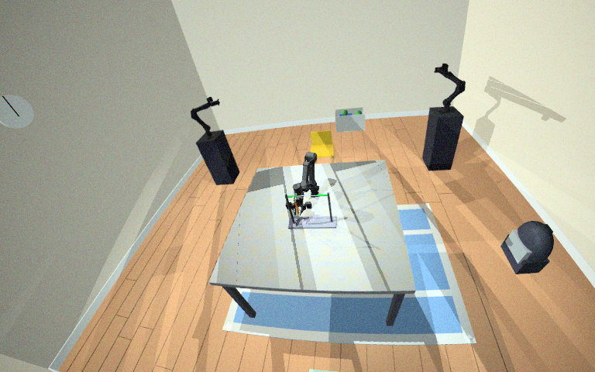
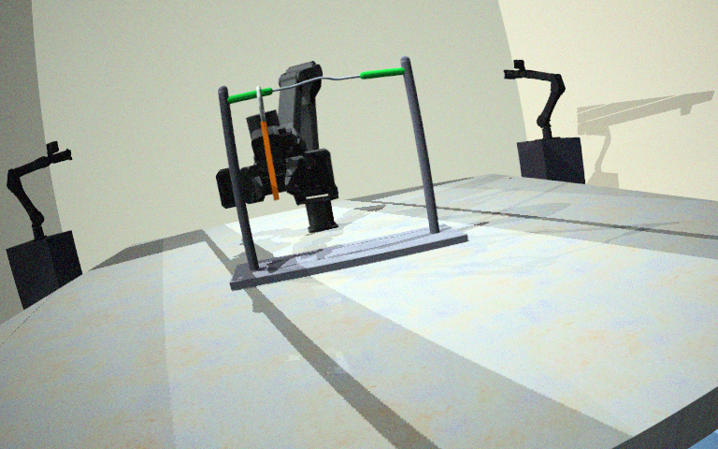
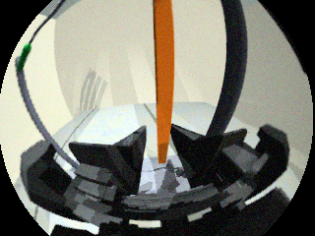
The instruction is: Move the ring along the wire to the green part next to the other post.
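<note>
The ring (image 2: 260, 103) hangs edge-on from the left green part (image 2: 237, 97) in the exterior view, near the left post (image 2: 236, 174) (image 3: 236, 64). Its orange handle (image 1: 297, 207) (image 2: 268, 158) (image 3: 163, 74) points down, slightly tilted. My gripper (image 1: 299, 206) (image 2: 272, 177) (image 3: 157, 127) is open and low around the handle's line. In the wrist view the handle's lower end shows between the fingertips, nearer the right one; the depth gap is unclear. The thin grey wire (image 2: 333, 79) (image 3: 44, 25) runs to the other green part (image 2: 381, 73) (image 3: 24, 56). The ring is out of the wrist view.
The right post (image 1: 329, 208) (image 2: 421, 142) and the left post stand on a grey base (image 2: 349, 257). The left post is close beside my gripper. My arm (image 1: 309, 170) (image 2: 299, 100) rises behind the wire in the exterior view. The table (image 1: 351, 271) carries the frame.
</note>
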Robot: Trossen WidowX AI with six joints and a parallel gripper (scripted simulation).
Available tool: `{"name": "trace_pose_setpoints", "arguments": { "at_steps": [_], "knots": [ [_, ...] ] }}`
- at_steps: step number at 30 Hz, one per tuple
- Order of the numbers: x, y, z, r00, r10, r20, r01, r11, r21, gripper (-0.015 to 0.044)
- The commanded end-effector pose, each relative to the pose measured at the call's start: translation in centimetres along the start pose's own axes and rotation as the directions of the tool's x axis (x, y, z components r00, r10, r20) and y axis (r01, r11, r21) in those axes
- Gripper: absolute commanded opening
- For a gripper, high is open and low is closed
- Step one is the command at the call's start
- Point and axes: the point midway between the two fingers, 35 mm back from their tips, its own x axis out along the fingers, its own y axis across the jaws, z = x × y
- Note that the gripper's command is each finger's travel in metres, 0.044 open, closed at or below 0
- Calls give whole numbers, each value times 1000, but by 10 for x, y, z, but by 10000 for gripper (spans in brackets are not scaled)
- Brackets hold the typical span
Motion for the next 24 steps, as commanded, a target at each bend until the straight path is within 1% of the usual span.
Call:
{"name": "trace_pose_setpoints", "arguments": {
  "at_steps": [1,6,18,24],
  "knots": [
    [0,-1,1,1000,-6,3,6,1000,2,160],
    [0,-1,1,1000,-6,3,6,1000,2,160],
    [0,0,0,1000,0,0,0,1000,0,-150],
    [0,0,0,1000,0,0,0,1000,0,-150]
  ]
}}
